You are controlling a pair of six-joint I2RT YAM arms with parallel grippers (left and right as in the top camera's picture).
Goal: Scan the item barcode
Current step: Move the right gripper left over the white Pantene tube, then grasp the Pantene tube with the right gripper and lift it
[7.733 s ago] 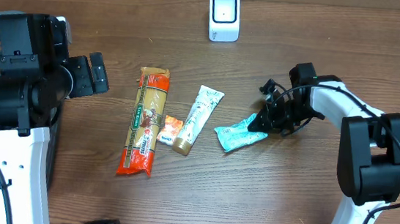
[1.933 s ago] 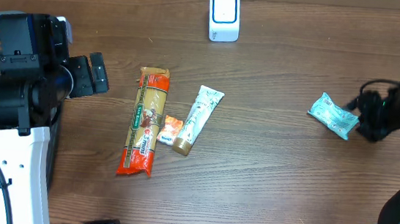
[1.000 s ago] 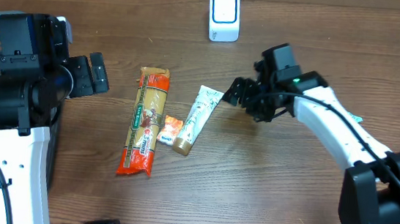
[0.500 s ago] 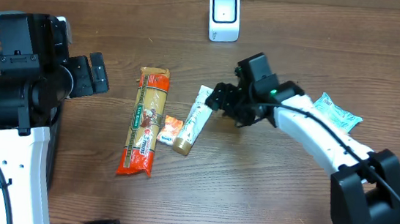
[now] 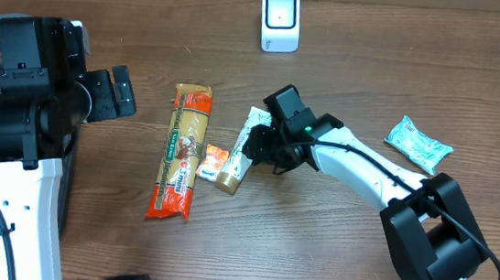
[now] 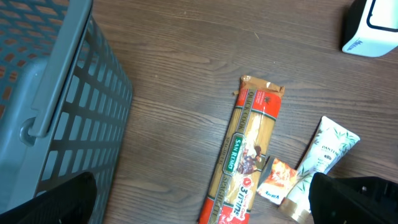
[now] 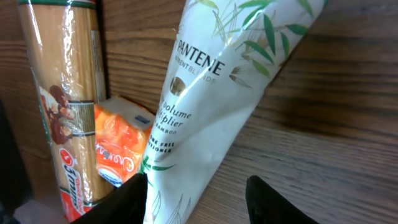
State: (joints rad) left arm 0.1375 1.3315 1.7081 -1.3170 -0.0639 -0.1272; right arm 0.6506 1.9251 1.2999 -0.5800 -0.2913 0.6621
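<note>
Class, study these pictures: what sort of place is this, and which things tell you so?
Probably a mock shop checkout: a white scanner at the back, a grey basket at the left, and packaged goods like the spaghetti packet and Pantene tube.

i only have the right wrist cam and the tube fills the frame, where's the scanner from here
Observer: The white scanner stands near the far edge of the table, beyond the crimped end of the tube.
Operator: any items out there that i can't see
Observer: One. A teal packet lies alone near the table's right side, well apart from the tube.
Operator: is the left arm in my way
Observer: No. The left tool is open and sits over the table's left side beside the grey basket, with bare wood between it and the spaghetti pack.
</note>
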